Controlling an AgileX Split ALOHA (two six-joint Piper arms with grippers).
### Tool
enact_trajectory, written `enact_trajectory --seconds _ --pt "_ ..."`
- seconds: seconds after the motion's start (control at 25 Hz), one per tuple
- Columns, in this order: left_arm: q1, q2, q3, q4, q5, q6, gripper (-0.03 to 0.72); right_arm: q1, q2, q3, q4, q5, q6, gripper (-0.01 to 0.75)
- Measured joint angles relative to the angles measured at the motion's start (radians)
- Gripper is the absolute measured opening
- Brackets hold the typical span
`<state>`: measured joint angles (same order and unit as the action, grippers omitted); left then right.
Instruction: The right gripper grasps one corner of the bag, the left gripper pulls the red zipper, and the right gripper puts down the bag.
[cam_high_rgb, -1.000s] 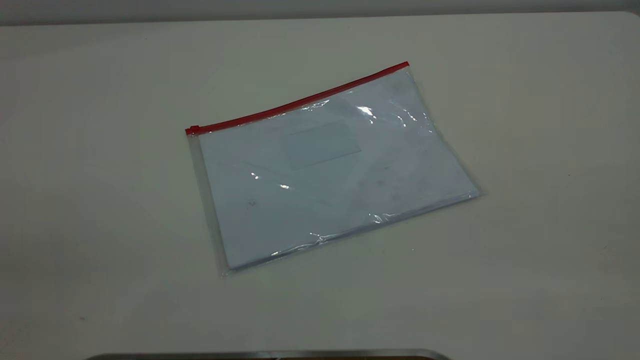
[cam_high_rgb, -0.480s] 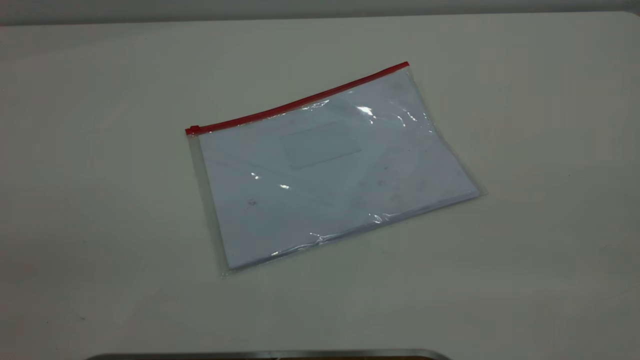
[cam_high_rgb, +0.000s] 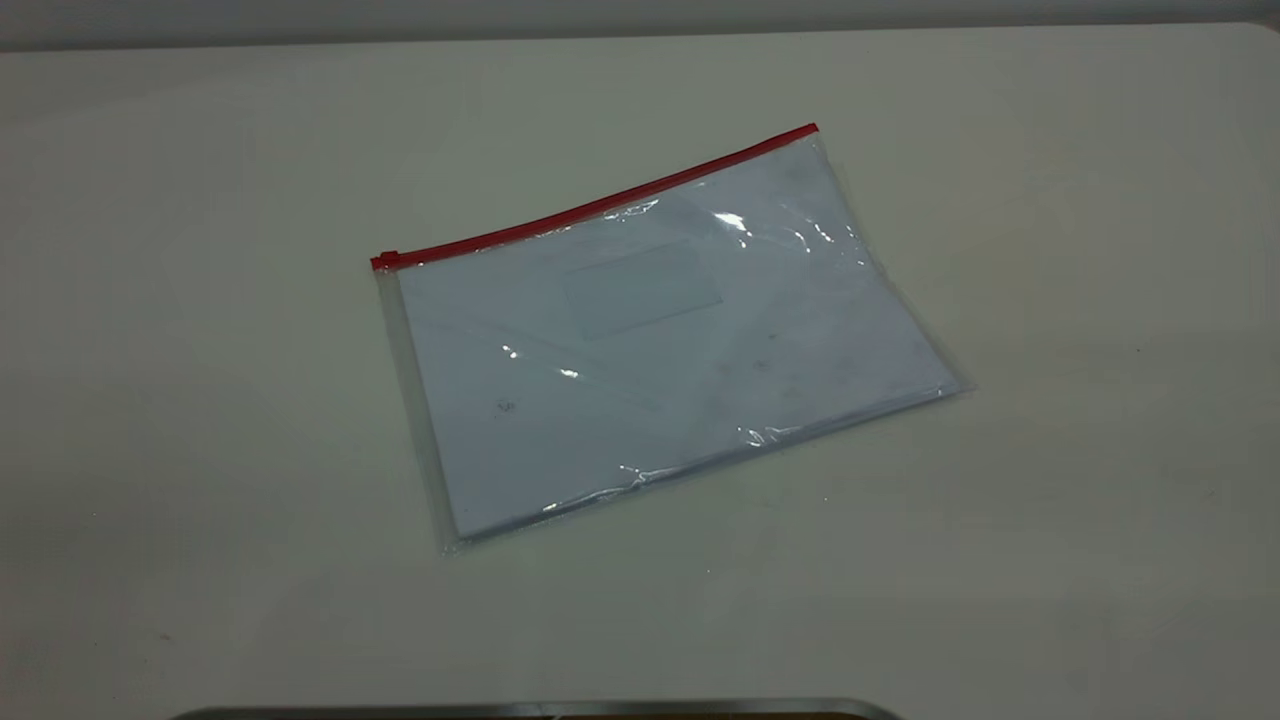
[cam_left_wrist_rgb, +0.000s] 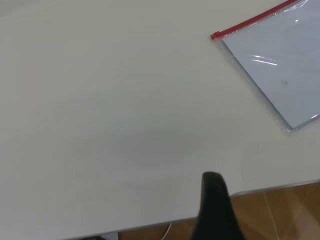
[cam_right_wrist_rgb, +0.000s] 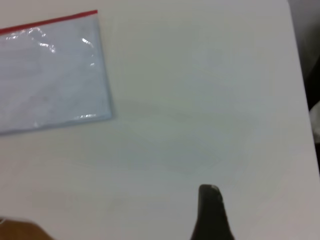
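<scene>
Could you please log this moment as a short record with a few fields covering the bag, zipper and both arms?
bag: flat on the table, untouched, paper inside
red zipper: along the far edge; slider at the exterior view's left end
left end effector: near the table edge, away from the bag
right end effector: above bare table, away from the bag
task stage: no grasp yet

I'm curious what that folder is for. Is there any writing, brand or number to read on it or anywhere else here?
None can be read.
The label patch on the clear zip bag: blank as far as it shows.
The white paper sheets inside: only faint smudges, no legible text.
The table: no markings.
</scene>
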<state>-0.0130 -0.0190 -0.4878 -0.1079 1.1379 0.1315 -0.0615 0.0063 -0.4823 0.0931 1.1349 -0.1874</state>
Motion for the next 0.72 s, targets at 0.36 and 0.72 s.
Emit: enact_trajectory --seconds 0.36,0.72 --pt "0.0 0.0 0.0 0.0 0.0 0.002 0.59 -0.001 -0.023 0.0 -0.052 0.0 0.079 0.571" --pt "0.0 0.0 0.0 0.0 0.0 0.001 0.59 -0.001 -0.023 0.0 -0.063 0.0 0.106 0.571"
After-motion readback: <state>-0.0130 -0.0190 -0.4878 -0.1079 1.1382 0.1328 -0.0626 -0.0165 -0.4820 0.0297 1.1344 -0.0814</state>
